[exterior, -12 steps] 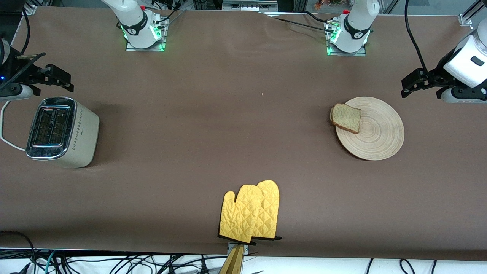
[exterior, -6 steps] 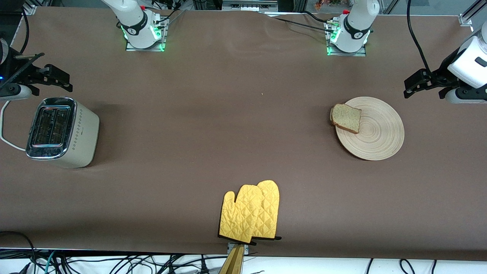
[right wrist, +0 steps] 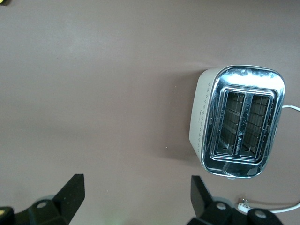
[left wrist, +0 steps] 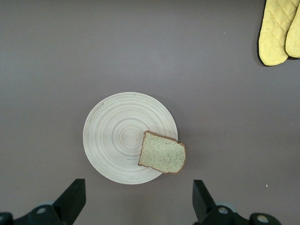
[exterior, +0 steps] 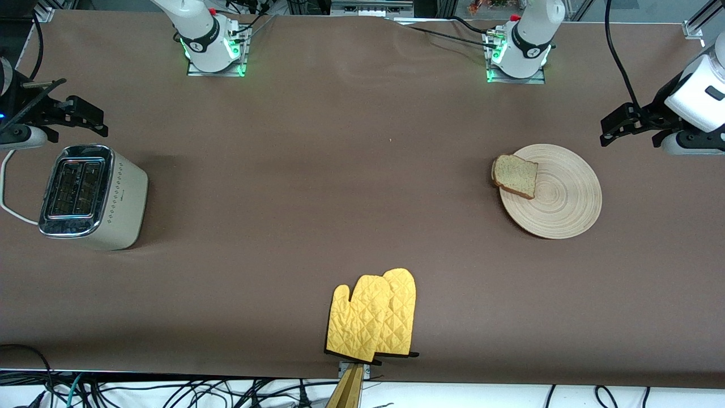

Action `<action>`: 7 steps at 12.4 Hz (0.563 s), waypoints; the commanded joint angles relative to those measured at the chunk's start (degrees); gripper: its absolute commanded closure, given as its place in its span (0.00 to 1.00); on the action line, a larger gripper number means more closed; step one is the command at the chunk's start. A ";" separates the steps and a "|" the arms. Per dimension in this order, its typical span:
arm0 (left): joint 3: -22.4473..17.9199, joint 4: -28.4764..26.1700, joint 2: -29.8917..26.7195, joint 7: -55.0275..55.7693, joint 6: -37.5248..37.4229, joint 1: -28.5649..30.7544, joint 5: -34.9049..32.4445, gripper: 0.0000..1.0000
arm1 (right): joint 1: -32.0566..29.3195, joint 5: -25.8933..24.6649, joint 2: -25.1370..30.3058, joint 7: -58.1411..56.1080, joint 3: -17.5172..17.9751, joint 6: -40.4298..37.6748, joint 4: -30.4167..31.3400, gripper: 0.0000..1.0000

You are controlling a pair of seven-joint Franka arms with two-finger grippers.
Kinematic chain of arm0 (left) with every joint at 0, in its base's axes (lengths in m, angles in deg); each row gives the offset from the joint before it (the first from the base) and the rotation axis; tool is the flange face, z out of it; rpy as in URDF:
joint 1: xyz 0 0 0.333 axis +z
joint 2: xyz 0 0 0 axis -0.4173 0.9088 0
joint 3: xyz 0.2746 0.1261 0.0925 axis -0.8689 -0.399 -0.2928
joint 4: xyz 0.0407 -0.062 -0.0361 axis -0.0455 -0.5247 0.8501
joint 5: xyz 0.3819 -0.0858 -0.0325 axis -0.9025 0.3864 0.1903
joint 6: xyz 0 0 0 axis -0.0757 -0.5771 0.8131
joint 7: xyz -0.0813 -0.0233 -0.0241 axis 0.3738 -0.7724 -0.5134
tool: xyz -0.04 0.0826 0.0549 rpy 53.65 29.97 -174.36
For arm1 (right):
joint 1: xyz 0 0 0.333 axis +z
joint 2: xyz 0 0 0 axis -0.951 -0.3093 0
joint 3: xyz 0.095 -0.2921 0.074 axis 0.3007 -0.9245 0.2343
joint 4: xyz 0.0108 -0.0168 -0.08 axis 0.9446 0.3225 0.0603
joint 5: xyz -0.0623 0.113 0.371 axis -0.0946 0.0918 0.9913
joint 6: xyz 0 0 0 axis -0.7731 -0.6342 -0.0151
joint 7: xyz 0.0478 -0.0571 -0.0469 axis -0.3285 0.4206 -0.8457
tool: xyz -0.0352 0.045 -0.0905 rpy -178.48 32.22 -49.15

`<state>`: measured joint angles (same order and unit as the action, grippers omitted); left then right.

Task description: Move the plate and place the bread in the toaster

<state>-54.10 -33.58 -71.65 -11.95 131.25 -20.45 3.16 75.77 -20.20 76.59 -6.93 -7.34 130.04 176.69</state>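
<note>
Brown cloth covers the whole table (exterior: 351, 187), w/ two white arm bases along its edge farthest from the front camera. Landmark: the plate (exterior: 558, 201), a big round pale-wood disc w/ ring grain, lying flat toward the left arm's end of the table. On the plate's rim, on the side facing the right arm's end, sits the bread (exterior: 515, 175), one tan speckled slice w/ dark crust, partly overhanging the edge. Left gripper (exterior: 614, 126) hangs in the air off the plate, toward the left arm's end and not over the plate; its jaws are spread wide & hold nothing, and its wrist view looks down on plate (left wrist: 119, 136) and bread (left wrist: 162, 158) between the two black fingers (left wrist: 72, 199). Well apart from the plate, at the right arm's end, stands the toaster (exterior: 90, 195), cream body, chrome top, two empty slots, white cord (exterior: 8, 198) trailing off it. Right gripper (exterior: 85, 118) hangs up beside the toaster, just off its farther end, jaws also spread, nothing in them; its wrist view shows the toaster (right wrist: 241, 126) from above. Nearer the front camera than the plate, about mid-table by the table's edge, lie two yellow quilted oven mitts (exterior: 371, 314), overlapping.
</note>
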 commanded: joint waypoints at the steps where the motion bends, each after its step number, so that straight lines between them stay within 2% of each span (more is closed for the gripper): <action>1: 0.31 -0.06 -0.10 0.34 -0.02 0.00 -1.03 0.00 | -0.36 -0.54 0.39 -0.71 0.19 -1.24 -0.79 0.00; 7: 0.05 -0.94 -0.71 0.25 -0.11 -0.53 -1.04 0.00 | -0.45 -0.54 0.39 -0.71 0.10 -1.24 -0.79 0.00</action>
<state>-53.99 -33.71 -71.64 -11.95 131.18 -20.75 3.16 75.75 -20.22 76.59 -6.93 -7.37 130.04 176.69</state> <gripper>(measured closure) 0.000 0.000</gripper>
